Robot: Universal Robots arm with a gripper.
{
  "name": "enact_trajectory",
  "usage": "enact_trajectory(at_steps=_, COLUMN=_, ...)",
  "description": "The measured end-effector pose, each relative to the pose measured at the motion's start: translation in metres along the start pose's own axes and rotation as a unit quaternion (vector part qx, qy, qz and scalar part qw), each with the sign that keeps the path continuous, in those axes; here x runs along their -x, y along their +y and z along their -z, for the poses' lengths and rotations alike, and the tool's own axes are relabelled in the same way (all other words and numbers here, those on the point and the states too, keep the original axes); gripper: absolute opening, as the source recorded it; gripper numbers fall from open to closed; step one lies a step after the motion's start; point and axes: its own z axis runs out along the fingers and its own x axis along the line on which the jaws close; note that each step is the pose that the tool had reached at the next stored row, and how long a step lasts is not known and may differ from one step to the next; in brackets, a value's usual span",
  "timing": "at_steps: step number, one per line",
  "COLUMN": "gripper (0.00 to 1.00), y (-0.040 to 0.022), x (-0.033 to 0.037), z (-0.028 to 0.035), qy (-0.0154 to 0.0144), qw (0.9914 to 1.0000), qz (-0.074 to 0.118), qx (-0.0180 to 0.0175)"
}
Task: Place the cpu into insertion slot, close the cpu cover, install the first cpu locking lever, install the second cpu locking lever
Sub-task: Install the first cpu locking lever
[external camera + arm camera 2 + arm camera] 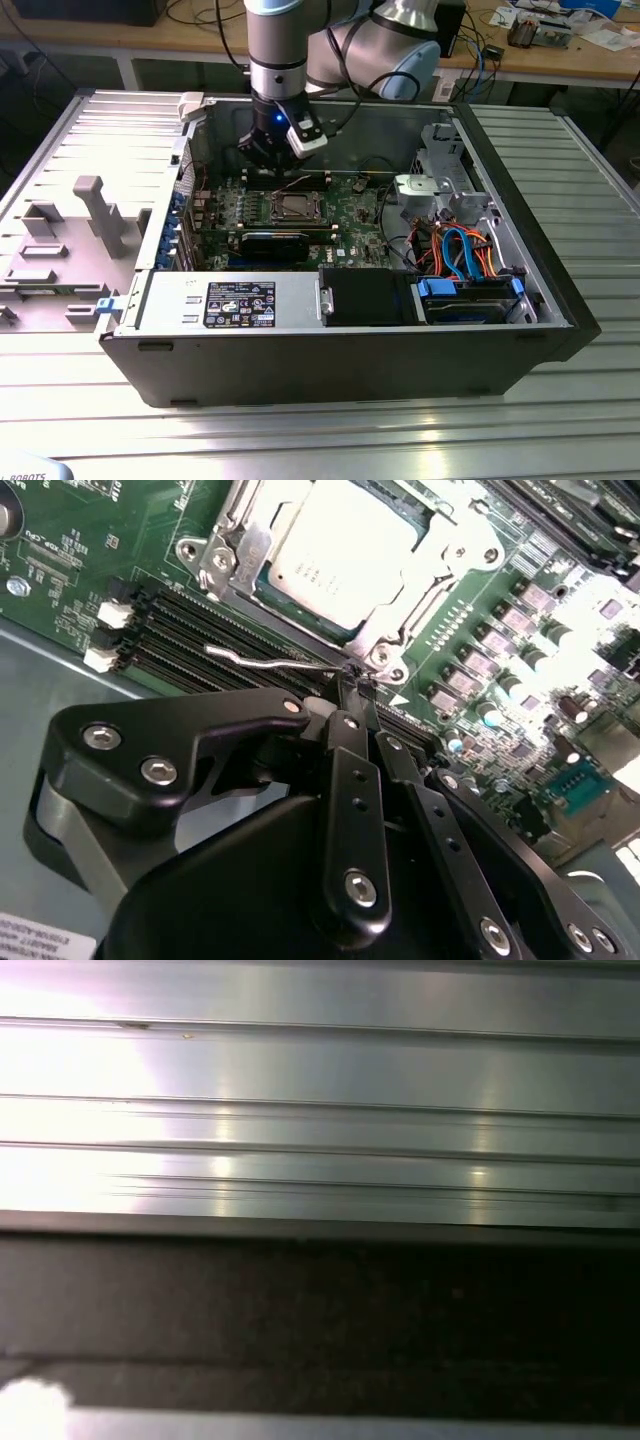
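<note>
The cpu lies flat in the insertion slot on the green board, its silver top bright with glare. The cpu cover sits down around it as a silver frame. A thin wire locking lever runs beside the socket over the black memory slots, its curled end free. My gripper is shut, fingertips together and touching the lever near the socket's corner. I cannot tell whether the wire is pinched between them. In the exterior view the gripper reaches down just behind the socket.
The open case's walls surround the board. A long black card lies in front of the socket, a power supply at the front, and drives with blue cables on the exterior view's right. Ribbed metal table lies outside.
</note>
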Motion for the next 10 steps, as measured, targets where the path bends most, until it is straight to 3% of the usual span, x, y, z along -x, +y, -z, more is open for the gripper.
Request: enact_trajectory(at_steps=10, gripper=0.11, y=-0.001, x=0.024, z=-0.0057, qy=0.0001, qw=1.0, qz=0.0, qx=0.0002)
